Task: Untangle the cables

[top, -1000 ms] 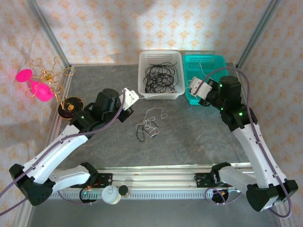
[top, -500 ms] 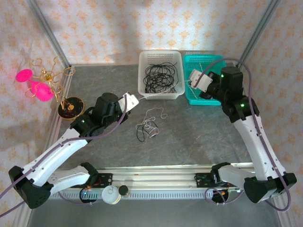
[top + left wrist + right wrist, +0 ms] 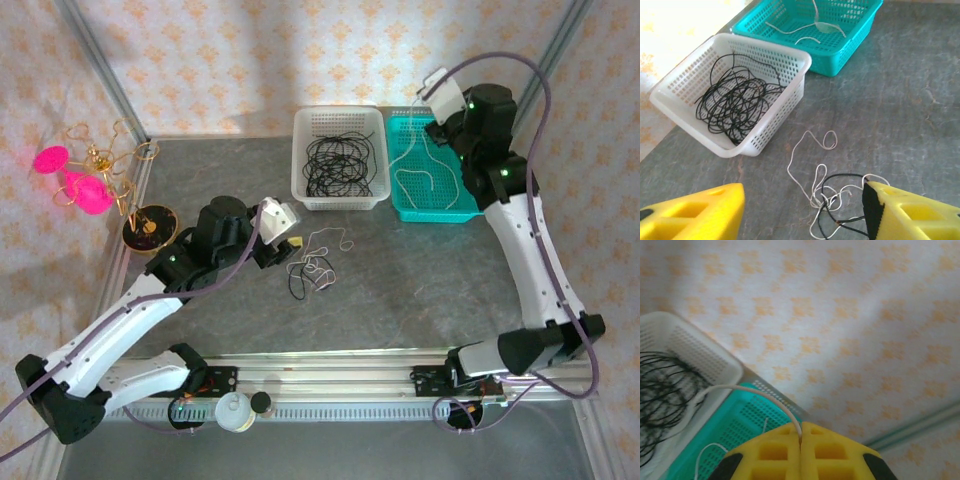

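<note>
Grey, stone-patterned table (image 3: 420, 290) spreads under both arms in the overhead view. Near its middle lies a small tangle of white and black cables (image 3: 312, 268). The left gripper (image 3: 288, 232) hangs just left of that tangle, its fingers parted with nothing between them. At the back stands a white basket (image 3: 340, 203) holding a bundle of black cables (image 3: 340, 162), with a teal basket (image 3: 435, 215) close against its right side. The right gripper (image 3: 437, 98) is raised over the teal basket's far edge. A white cable (image 3: 425, 172) hangs from it down into that basket, where its lower part lies in loose curves.

From the left wrist, the two yellow fingers (image 3: 695, 212) stand wide apart at the bottom corners, high over the table. The tangle lies flat between them, nearer the right finger, and is not gripped. Both baskets sit beyond it.

From the right wrist, the yellow fingers (image 3: 765, 455) are pressed together, pinching the white cable at their tips. It arcs away leftward over the baskets below.
</note>
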Robot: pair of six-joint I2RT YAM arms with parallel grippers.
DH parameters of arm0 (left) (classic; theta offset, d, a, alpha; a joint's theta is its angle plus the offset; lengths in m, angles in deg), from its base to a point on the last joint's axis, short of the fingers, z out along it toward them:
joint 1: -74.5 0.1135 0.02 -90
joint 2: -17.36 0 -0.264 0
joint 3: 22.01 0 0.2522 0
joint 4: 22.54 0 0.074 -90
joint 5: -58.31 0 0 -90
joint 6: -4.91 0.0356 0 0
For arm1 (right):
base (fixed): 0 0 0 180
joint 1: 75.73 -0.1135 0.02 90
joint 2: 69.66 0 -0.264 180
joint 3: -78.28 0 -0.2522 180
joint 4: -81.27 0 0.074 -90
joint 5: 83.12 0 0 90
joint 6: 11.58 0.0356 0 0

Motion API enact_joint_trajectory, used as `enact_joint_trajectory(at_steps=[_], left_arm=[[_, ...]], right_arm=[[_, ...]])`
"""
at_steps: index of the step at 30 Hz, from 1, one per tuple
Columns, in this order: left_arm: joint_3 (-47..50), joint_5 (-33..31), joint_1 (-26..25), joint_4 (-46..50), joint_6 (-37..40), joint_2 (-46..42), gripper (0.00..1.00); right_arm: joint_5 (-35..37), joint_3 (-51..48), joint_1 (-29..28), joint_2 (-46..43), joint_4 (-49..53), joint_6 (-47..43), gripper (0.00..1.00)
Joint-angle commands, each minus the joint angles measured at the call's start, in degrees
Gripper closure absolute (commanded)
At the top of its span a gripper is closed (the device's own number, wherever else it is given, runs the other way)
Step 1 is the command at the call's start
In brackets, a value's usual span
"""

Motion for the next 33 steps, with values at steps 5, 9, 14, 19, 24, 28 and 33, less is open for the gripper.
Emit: enact_joint_trajectory(at_steps=[5, 9, 14, 19, 24, 28, 33], left_arm=[[3.8, 1.3, 0.1, -3.1, -5.2, -2.5, 0.22], [4.9, 1.6, 0.1, -3.9, -7.0, -3.1, 0.23], [6.6, 2.3, 0.1, -6.0, -8.8, -4.4, 0.23], [8.6, 2.8, 0.1, -8.0, -10.8, -5.8, 0.23], [10.7, 2.3, 0.1, -9.0, -12.3, -6.6, 0.23], [12.0, 2.1, 0.1, -10.8, -13.8, -6.2, 0.23], [13.7, 2.4, 0.1, -14.7, -15.9, -5.7, 0.24]], right_arm=[[14.7, 7.6, 2.4, 6.6, -4.6, 8.7, 1.00], [17.7, 5.3, 3.3, 8.1, -6.8, 14.0, 1.00], [18.8, -3.6, 4.2, 7.7, -13.0, 17.5, 1.00], [15.4, -8.2, 8.0, 10.1, -13.8, 23.3, 1.00], [14.9, -8.2, 10.0, 12.7, -12.4, 25.6, 1.00], [15.0, -9.6, 10.6, 14.2, -13.0, 26.0, 1.00], [12.3, -12.0, 11.2, 17.2, -11.3, 29.1, 1.00]])
